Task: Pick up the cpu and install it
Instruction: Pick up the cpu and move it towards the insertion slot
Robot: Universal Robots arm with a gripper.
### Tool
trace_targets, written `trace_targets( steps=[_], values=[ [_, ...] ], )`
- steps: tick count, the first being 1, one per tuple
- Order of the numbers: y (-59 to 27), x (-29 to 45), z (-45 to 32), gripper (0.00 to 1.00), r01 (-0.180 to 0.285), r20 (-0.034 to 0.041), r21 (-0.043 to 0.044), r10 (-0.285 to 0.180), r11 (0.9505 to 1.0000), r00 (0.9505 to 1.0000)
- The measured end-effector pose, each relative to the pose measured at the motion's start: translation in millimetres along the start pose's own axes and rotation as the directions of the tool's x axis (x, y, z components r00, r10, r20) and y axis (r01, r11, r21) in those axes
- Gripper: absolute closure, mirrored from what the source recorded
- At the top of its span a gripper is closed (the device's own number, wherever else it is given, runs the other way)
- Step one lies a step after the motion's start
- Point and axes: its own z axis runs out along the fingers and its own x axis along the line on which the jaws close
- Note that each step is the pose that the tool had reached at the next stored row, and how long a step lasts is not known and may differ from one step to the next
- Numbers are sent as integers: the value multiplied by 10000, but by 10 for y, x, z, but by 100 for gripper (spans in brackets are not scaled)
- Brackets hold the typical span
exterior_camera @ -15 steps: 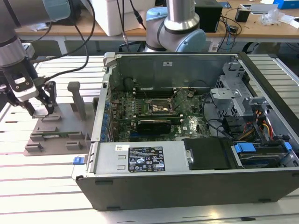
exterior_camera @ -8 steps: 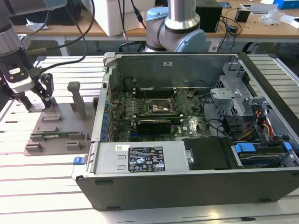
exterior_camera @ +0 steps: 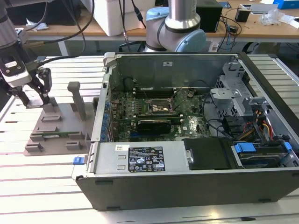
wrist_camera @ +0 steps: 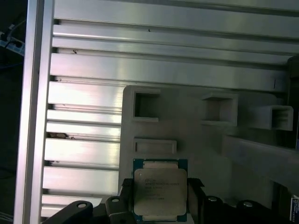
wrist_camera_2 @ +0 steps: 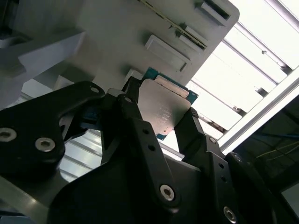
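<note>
Nearest us in the exterior view, a slatted aluminium tabletop (exterior_camera: 42, 186) carries an open computer case (exterior_camera: 187, 191) with its dark side wall facing us. Beside the case, toward the exterior view's left, lies a grey moulded holder (exterior_camera: 58, 140) with slots and upright posts. The tool (exterior_camera: 33, 99) hangs over the holder's far left corner, pointing down.

In the first wrist view, the cpu (wrist_camera: 160, 191) sits squarely between the tool's two black fingers (wrist_camera: 196, 187). Its pale silver top faces the camera and a thin green border shows around it. In the second wrist view, the fingers press on opposite edges of the chip, so the tool is about half open across it. The grey holder lies directly behind the chip. We cannot tell whether the chip touches the holder.

Farther off, inside the case, the green motherboard (exterior_camera: 191, 125) holds a black square socket (exterior_camera: 161, 108), well apart from the tool. Beyond the case rises the arm's pale blue base (exterior_camera: 175, 23).
</note>
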Motion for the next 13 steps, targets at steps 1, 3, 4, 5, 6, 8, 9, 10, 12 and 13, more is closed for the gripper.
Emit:
trace_targets(
  steps=[1,3,4,5,6,8,9,10,12,13],
  values=[
    [0,-1,-28,45,0,-1,0,0,10000,10000],
    [1,-2,-65,45,0,0,-1,0,10000,10000],
    [3,-5,-133,45,0,0,0,0,10000,10000],
    [3,-6,-154,45,0,0,0,0,10000,10000],
    [3,-7,-192,45,0,0,0,0,10000,10000],
    [4,-9,-247,45,0,0,0,0,10000,10000],
    [4,-10,-281,45,0,0,-1,0,10000,10000],
    [4,-12,-329,45,-1,0,0,1,10000,10000],
    [5,-14,-370,45,-1,-1,0,1,10000,10000],
    [4,-14,-382,45,-1,0,0,1,10000,10000]
  ],
)
